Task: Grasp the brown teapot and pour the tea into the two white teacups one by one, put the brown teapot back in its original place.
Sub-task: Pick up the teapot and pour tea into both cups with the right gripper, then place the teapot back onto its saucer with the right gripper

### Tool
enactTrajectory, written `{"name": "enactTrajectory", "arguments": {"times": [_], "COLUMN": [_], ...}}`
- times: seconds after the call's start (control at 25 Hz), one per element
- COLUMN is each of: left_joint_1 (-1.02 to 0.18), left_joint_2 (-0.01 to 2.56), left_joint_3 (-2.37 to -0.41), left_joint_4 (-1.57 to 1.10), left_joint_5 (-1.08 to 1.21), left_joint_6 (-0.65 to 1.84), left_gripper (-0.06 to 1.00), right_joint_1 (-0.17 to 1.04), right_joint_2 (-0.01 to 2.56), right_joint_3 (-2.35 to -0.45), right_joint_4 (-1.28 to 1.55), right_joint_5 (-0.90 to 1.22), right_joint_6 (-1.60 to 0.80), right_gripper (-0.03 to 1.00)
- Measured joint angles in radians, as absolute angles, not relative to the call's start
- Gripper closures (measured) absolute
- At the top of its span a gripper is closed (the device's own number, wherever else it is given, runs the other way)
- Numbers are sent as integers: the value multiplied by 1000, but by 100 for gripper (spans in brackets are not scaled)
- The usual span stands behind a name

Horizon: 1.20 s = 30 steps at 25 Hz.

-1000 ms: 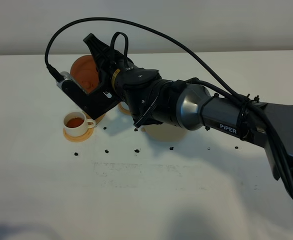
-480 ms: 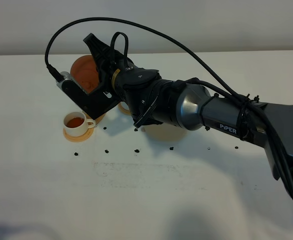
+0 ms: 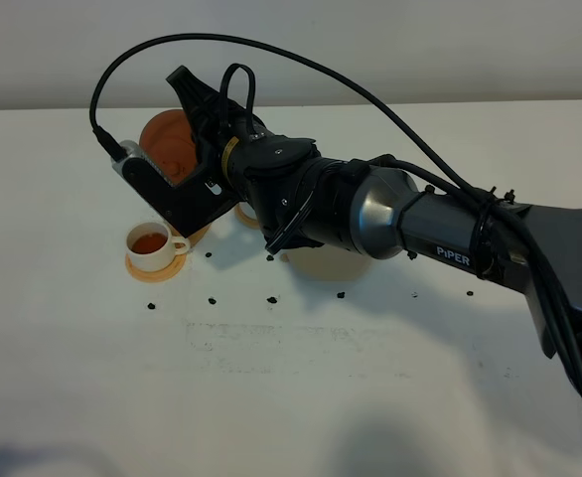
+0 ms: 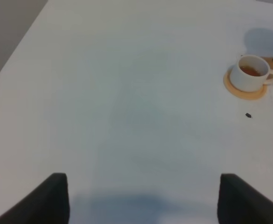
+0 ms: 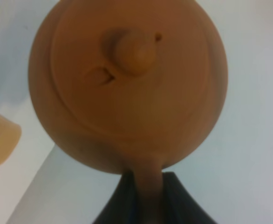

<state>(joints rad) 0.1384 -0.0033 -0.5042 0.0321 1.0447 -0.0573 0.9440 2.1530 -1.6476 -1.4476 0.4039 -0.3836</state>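
Note:
The brown teapot [image 3: 167,142] hangs tilted above the table at the back left, its handle clamped in my right gripper [image 3: 196,117]. The right wrist view shows its knobbed lid [image 5: 133,50] and the handle between the fingers [image 5: 174,200]. One white teacup [image 3: 150,244] with dark tea stands on its orange-tan coaster [image 3: 155,268], just in front of the teapot; it also shows in the left wrist view [image 4: 249,73]. The second teacup is hidden behind the right gripper; only an edge of its coaster [image 3: 245,215] shows. The pale beige trivet [image 3: 323,261] lies mostly under the right arm. My left gripper [image 4: 141,200] is open and empty over bare table.
Several small dark specks [image 3: 271,298] lie on the white table in front of the cups. The right arm [image 3: 410,224] stretches across the table from the right edge to the back left. The table's far edge meets a grey wall.

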Motion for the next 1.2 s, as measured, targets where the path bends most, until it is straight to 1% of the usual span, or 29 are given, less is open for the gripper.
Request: {"name": "enactTrajectory", "arguments": {"times": [0.12, 0.48, 0.6, 0.72, 0.84, 1.04, 1.2], "left_joint_1": [138, 138, 138, 138, 138, 138, 138], "left_joint_2": [-3, -3, -3, -3, -3, -3, -3], "left_joint_3": [-504, -504, -504, -504, -504, -504, -504], "left_joint_4": [32, 32, 32, 32, 32, 32, 32], "left_joint_5": [1045, 1045, 1045, 1045, 1045, 1045, 1045], "left_joint_6": [-57, -57, -57, -57, -57, -57, -57], "left_gripper": [28, 28, 28, 28, 28, 28, 28], "right_joint_1": [943, 897, 886, 873, 832, 729, 650], "right_joint_2": [2153, 2147, 2132, 2108, 2068, 1984, 1953], "right_joint_3": [-1648, -1648, -1648, -1648, -1648, -1648, -1648], "right_joint_4": [-1397, -1109, -1037, -920, -716, -286, -103], "right_joint_5": [403, 412, 452, 528, 627, 842, 992], "right_joint_6": [-337, -125, -60, -45, -79, -293, -379], "right_gripper": [88, 88, 88, 88, 88, 88, 88]}}
